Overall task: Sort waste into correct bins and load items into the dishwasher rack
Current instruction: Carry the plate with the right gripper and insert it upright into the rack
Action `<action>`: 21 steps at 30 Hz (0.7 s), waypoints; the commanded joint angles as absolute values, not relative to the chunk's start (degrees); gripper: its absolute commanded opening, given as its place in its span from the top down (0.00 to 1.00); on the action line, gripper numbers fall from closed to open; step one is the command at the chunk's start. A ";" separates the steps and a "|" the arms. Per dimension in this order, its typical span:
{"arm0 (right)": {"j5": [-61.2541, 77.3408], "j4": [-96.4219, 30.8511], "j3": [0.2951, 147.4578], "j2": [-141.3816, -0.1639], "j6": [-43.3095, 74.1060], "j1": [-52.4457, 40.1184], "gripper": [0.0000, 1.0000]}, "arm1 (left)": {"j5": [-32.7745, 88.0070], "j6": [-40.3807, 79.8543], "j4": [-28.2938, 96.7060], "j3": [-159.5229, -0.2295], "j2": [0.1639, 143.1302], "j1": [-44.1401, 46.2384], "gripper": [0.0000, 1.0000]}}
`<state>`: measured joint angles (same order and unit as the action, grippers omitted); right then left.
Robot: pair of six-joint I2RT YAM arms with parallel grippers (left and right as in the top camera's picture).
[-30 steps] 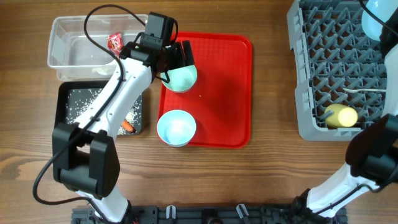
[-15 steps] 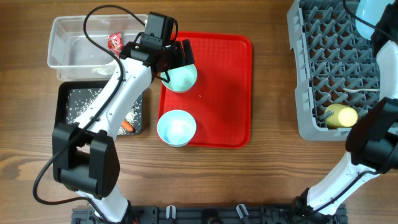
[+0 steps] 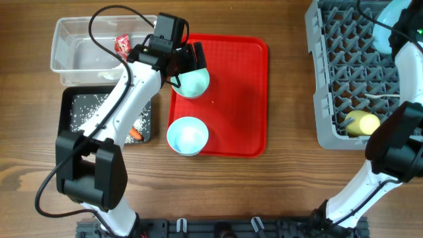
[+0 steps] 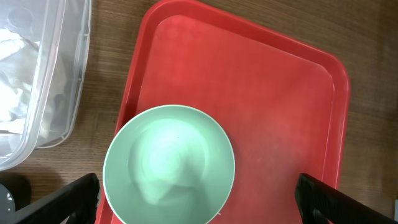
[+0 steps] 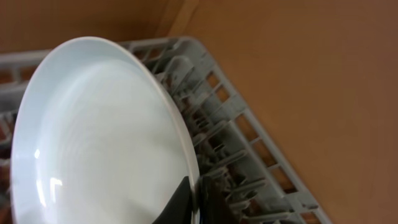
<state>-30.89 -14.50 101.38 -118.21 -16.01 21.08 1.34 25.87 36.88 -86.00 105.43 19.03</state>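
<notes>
**Overhead.** Wooden desk [image 3: 264,192].
- Upper left: clear rectangular plastic tub [image 3: 86,56] with a shiny red-and-silver wrapper [image 3: 122,45] inside.
- Just below the tub: shallow black tray [image 3: 64,119] holding scattered white rice grains [image 3: 89,109]. An orange carrot [image 3: 135,134] sits in its lower right corner.
- Centre: flat red tray [image 3: 238,92] carrying a round mint bowl [image 3: 193,84] at its upper left and a round pale-blue bowl [image 3: 188,135] at its lower left.
- Left fingers [image 3: 197,57] hang over the mint bowl.
- Right edge: square grey plastic lattice rack [image 3: 344,66]. A small yellow cup [image 3: 361,123] lies in its lower part. A large round pale-blue plate [image 3: 391,16] is at the top right corner, over the rack.

**Left wrist.** Left fingers [image 4: 71,199] are spread wide, one tip in each lower corner. The mint bowl [image 4: 168,165] sits on the red tray [image 4: 267,106] between them, closer to the left-hand tip. Contact cannot be told.

**Right wrist.** Right fingers [image 5: 177,208] are pinched narrow on the plate's [image 5: 99,143] lower rim. The plate is tilted on edge above the rack's pegs [image 5: 236,155]. Whether the plate touches them cannot be told.
</notes>
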 commanded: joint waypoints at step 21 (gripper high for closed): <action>20.01 -25.10 101.56 -99.66 17.28 20.05 0.00 | -1.02 25.74 34.92 -85.95 103.35 18.92 0.00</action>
<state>-6.11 -23.59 100.97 -107.48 5.21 20.82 0.69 25.85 35.62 -86.00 105.43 19.03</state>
